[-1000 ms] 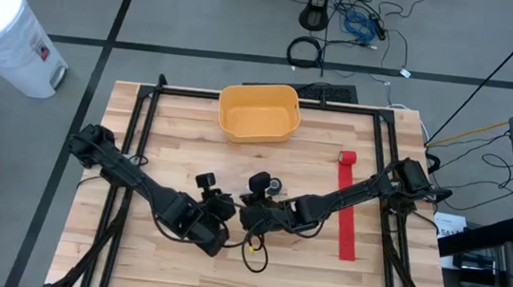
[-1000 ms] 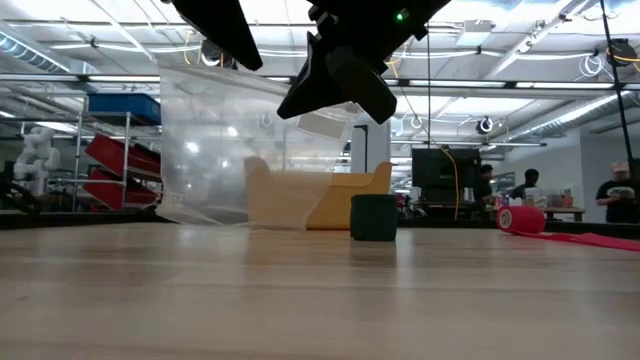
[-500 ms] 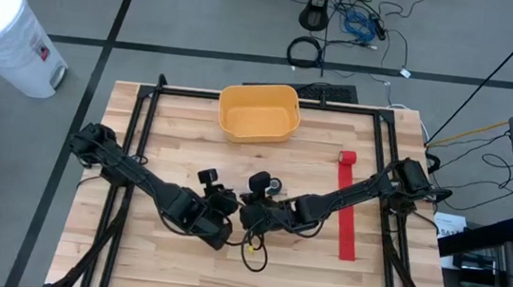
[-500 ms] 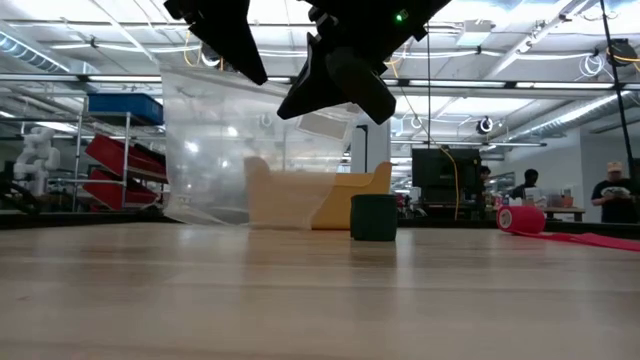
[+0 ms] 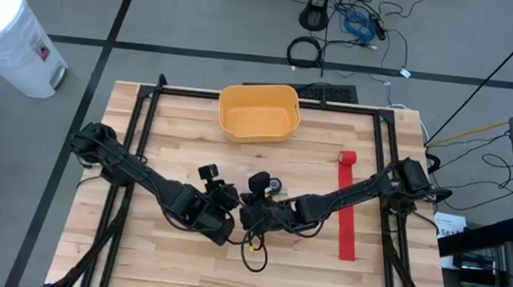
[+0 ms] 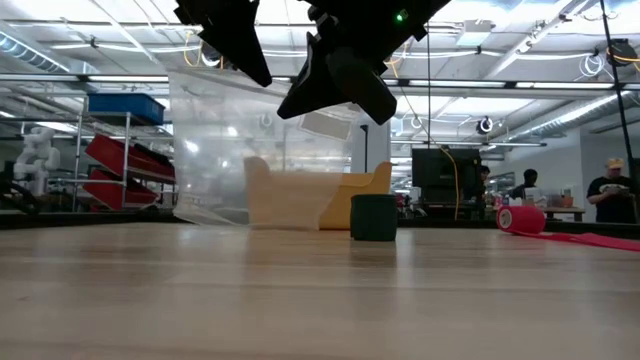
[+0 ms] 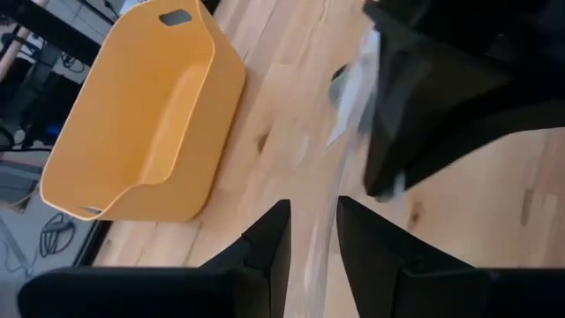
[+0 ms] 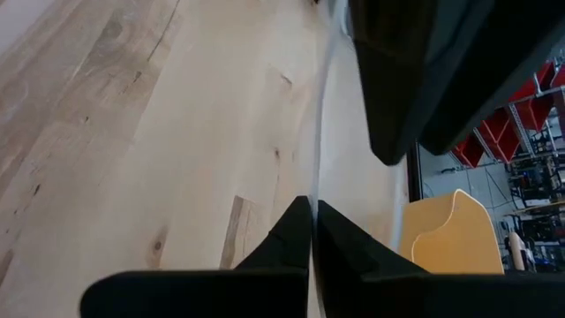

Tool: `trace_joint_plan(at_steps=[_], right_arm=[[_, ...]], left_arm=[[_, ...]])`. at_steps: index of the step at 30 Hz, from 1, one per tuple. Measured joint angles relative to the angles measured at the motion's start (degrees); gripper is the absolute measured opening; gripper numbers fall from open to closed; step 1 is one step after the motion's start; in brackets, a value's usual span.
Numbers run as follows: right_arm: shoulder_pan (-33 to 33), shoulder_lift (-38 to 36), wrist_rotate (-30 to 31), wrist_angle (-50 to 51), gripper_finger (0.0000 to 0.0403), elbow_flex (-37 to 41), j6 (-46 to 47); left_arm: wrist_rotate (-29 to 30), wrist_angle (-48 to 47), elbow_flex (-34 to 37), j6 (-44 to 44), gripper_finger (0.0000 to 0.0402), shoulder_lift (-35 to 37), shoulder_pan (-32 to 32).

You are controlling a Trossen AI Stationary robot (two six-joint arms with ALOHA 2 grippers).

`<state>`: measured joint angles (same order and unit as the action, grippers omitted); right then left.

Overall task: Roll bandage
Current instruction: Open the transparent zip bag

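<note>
Above table centre: right gripper [image 5: 251, 217] pinched on clear bag [image 6: 235, 150], left gripper still open around its edge; bandage [image 5: 348, 208] lies untouched.

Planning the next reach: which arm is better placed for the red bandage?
Right, probably: the red bandage lies on its side, right gripper nearer than left gripper. Only the right grips the clear bag.
</note>
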<state>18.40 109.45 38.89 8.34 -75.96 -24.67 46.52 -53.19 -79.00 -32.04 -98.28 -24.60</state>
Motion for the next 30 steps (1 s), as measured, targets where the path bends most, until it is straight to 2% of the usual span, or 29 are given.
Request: trace_joint_plan(at_steps=[6, 12, 18, 24, 30], right_arm=[[0.08, 0.00, -0.02, 0.00, 0.0000, 0.00, -0.05], [0.08, 0.00, -0.04, 0.00, 0.0000, 0.00, -0.08], [0.08, 0.00, -0.49, 0.09, 0.0000, 0.00, -0.49], [0.08, 0.00, -6.04, 0.15, 0.0000, 0.00, -1.48], [0.04, 0.00, -8.09, 1.13, 0.0000, 0.00, -1.57]], left_arm=[[-1.16, -0.11, 0.00, 1.35, 0.0089, 0.00, 0.33], [-0.56, -0.24, 0.00, 1.44, 0.0011, 0.01, 0.43], [3.38, -2.76, 0.00, 1.03, 0.0005, 0.02, 0.53], [12.01, -5.47, 0.00, -2.06, 0.0004, 0.00, 0.51], [13.29, -6.10, 0.00, -2.15, 0.0003, 0.00, 0.51]])
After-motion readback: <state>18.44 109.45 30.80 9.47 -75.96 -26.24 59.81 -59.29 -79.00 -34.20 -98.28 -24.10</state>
